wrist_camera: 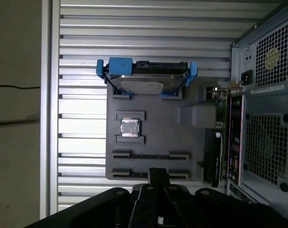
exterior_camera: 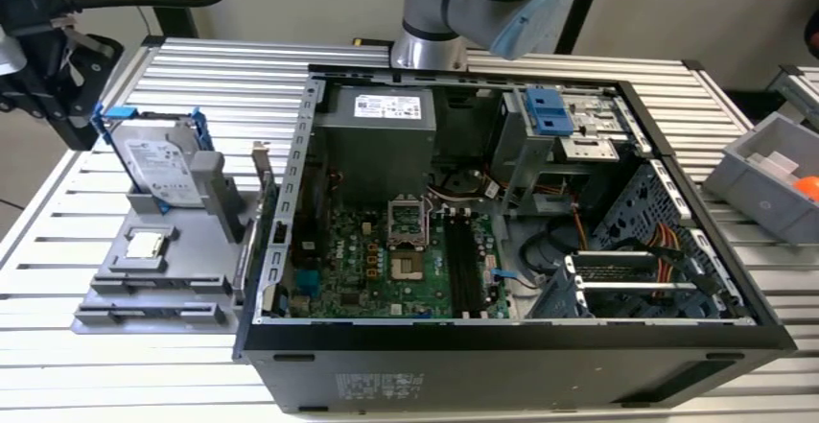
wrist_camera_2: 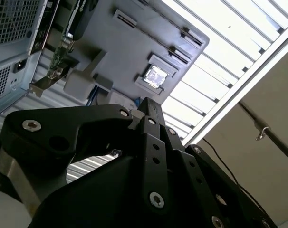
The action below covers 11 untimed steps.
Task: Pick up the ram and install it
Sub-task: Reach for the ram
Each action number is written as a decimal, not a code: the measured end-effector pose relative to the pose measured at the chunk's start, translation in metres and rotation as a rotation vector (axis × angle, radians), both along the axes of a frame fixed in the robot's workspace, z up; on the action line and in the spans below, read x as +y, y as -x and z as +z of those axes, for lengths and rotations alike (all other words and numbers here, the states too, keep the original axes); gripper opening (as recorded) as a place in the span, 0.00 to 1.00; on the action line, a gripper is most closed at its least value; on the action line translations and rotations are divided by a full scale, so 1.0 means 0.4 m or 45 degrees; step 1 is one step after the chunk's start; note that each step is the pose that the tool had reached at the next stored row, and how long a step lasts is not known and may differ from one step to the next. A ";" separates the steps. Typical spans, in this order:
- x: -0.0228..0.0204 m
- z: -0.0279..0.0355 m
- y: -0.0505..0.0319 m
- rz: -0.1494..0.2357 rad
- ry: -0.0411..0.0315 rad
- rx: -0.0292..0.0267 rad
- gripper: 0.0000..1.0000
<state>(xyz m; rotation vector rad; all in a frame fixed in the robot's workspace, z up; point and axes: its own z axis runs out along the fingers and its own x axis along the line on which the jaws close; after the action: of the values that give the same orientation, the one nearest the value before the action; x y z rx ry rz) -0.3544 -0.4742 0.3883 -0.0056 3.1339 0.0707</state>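
Observation:
The ram is in view; I can make it out as thin dark sticks in the holder. My gripper [wrist_camera: 158, 173] hangs high above the grey parts holder [wrist_camera: 182, 137], near the end with two long slots that hold the ram. In both wrist views its black fingers [wrist_camera_2: 151, 111] stand together, shut, with nothing between them. The open computer case [exterior_camera: 512, 332] lies on its side beside the holder. Its green motherboard [exterior_camera: 371, 270] carries long dark memory slots [exterior_camera: 463, 268].
The holder [exterior_camera: 179, 270] also carries a silver hard drive in a blue frame [exterior_camera: 160, 164], a small square processor chip [wrist_camera: 130, 127] and an upright green card with a metal bracket [wrist_camera: 219, 137]. A grey bin [exterior_camera: 768, 178] sits at the exterior view's right. The table is ribbed metal.

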 end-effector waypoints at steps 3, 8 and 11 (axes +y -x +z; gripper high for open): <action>-0.008 0.000 0.000 0.000 0.0000 0.0000 0.00; -0.020 0.000 0.000 0.000 0.0000 0.0000 0.00; -0.026 0.000 0.000 0.000 0.0000 0.0000 0.00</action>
<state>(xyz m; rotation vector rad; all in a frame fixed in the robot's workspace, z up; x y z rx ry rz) -0.3544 -0.4846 0.3881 -0.0057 3.1339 0.0708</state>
